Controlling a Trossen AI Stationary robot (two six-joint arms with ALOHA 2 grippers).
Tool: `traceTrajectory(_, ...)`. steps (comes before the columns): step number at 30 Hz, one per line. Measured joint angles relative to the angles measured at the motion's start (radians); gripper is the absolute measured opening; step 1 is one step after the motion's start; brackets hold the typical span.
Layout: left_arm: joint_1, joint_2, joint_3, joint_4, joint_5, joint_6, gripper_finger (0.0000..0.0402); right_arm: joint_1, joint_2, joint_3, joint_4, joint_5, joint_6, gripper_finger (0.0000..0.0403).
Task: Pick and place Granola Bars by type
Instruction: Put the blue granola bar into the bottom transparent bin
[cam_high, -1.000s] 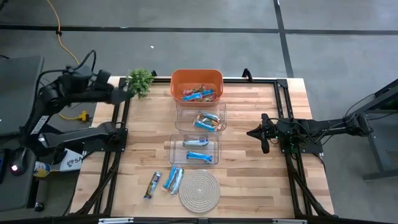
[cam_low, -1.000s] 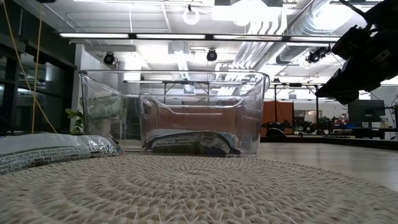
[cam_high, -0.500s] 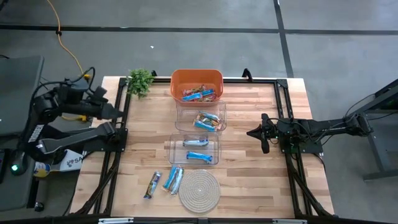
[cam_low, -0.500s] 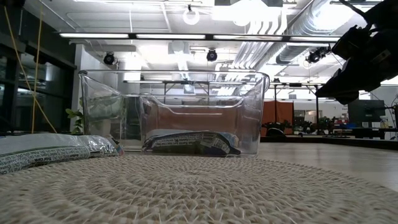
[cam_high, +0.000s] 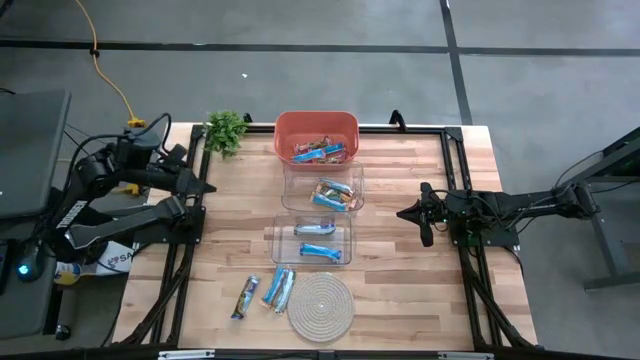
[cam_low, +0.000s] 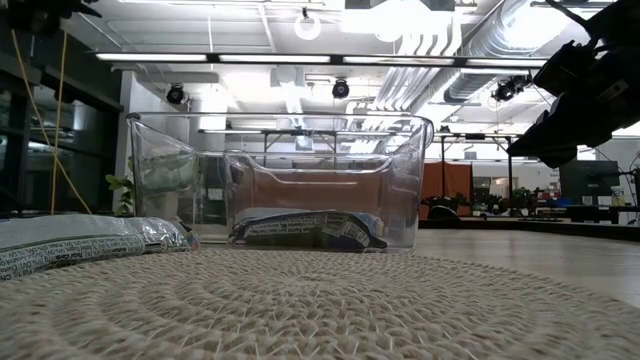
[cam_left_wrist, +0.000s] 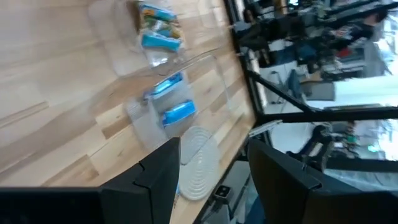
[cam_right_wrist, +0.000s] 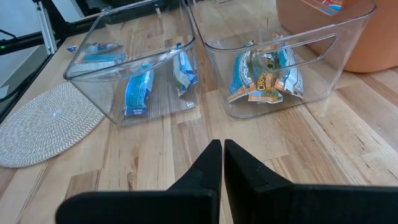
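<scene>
left gripper: fingers apart, empty, well left of orange plastic bin | right gripper: pressed together, right of clear plastic containers | blue foil-wrapped granola bars inside

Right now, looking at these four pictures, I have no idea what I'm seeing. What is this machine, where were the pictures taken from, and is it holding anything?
It is a robot with two dark arms at a wooden table, each ending in a two-finger gripper. One picture looks straight down, one sits at table-top height, and two come from cameras on the wrists.

From above, an orange bin sits at the far edge, with two clear bins in a row in front of it: the middle clear bin and the near clear bin. All three hold wrapped granola bars. Three loose bars lie beside a round woven coaster. A small green plant stands at one corner.

The left gripper is at the table's left edge, open and empty. The right gripper is shut, holding nothing, near the clear bins.
</scene>
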Motion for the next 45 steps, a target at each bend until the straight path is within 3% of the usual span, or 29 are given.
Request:
traceTrajectory(15, 0.0, 0.0, -0.102, 0.459, 0.249, -0.043, 0.0185, 0.0, 0.0, 0.0, 0.0, 0.0, 0.0, 0.0)
traceTrajectory(21, -0.073, 0.014, -0.18, 0.691, 0.243, -0.135, 0.0185, 0.0, 0.0, 0.0, 0.0, 0.0, 0.0, 0.0)
traceTrajectory(27, -0.373, 0.087, -0.264, 0.866, 0.024, -0.198, 0.0185, 0.0, 0.0, 0.0, 0.0, 0.0, 0.0, 0.0)
traceTrajectory(35, -0.887, 0.257, -0.272, 0.883, -0.437, -0.256, 0.0185, 0.0, 0.0, 0.0, 0.0, 0.0, 0.0, 0.0)
traceTrajectory(41, -1.215, 0.432, -0.272, 0.897, -0.742, -0.496, 0.0185, 0.0, 0.0, 0.0, 0.0, 0.0, 0.0, 0.0)
traceTrajectory(45, -1.377, 0.572, -0.271, 0.899, -0.882, -0.739, 0.0185, 0.0, 0.0, 0.0, 0.0, 0.0, 0.0, 0.0)
